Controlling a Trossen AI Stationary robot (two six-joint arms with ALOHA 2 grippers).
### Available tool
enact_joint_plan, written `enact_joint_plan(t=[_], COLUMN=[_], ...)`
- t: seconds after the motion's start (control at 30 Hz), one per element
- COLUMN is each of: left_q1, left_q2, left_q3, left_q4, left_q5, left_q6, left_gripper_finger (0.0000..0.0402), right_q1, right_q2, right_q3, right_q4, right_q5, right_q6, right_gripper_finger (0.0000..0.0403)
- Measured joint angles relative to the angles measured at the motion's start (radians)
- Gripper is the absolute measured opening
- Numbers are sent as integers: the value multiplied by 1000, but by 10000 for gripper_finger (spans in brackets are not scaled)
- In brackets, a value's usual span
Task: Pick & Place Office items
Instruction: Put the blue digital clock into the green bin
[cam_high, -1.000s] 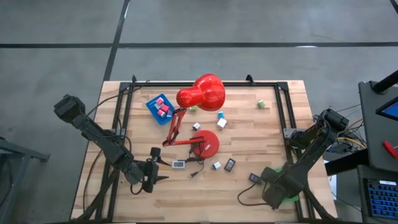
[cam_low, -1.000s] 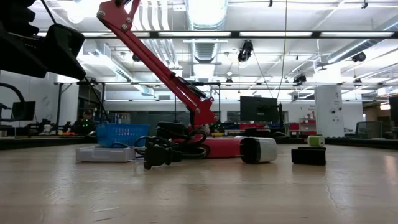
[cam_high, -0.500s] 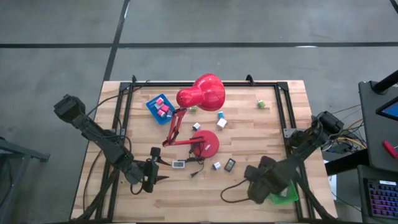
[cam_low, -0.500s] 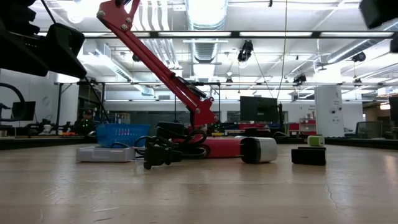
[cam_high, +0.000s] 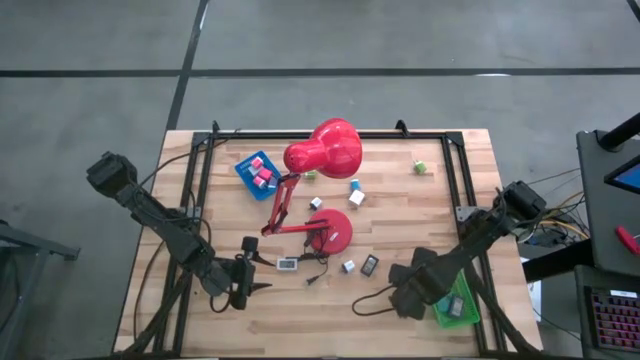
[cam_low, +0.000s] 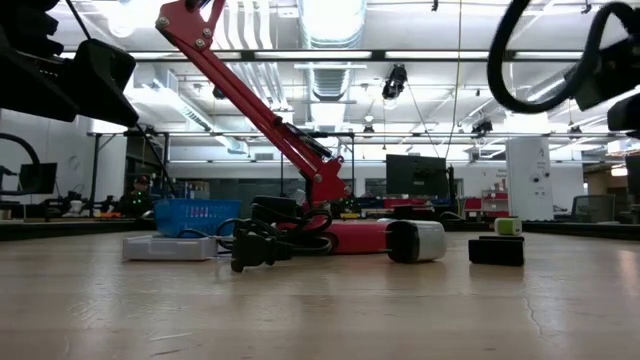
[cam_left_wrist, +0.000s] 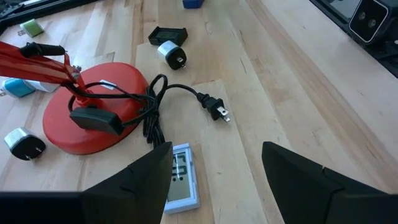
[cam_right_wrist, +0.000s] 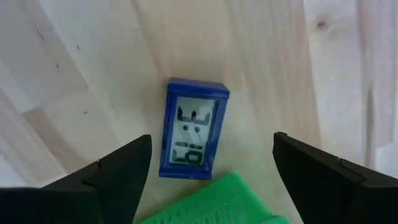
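Wooden surface (cam_high: 400, 215) carries a red lamp (cam_high: 328, 232), blue tray (cam_high: 258, 172), green tray (cam_high: 458, 305) beside the right hand (cam_high: 400, 298), and scattered office items (cam_high: 357, 197).

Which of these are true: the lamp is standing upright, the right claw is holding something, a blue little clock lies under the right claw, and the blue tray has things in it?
1. The red lamp stands upright. True: it stands on its round base on the table.
2. The right gripper holds something. False: its fingers are spread open, gripping nothing.
3. A small blue clock lies flat beneath the right gripper, beside a green tray. True.
4. The blue tray holds pink pieces. True.
5. The left gripper hovers open near a white clock. True.
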Motion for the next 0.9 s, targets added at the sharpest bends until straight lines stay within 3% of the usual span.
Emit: enact_joint_plan(t=[0.9], left_q1=[-1], left_q2=[0], left_q3=[0], left_q4=[0], left_q5=[0], left_q6=[0], left_gripper_finger=[250], right_q1=[-56], right_q2=[-7], right_q3=[-133], right_q4=[194], right_q5=[-63], right_q6=[-77], right_gripper_finger=[334])
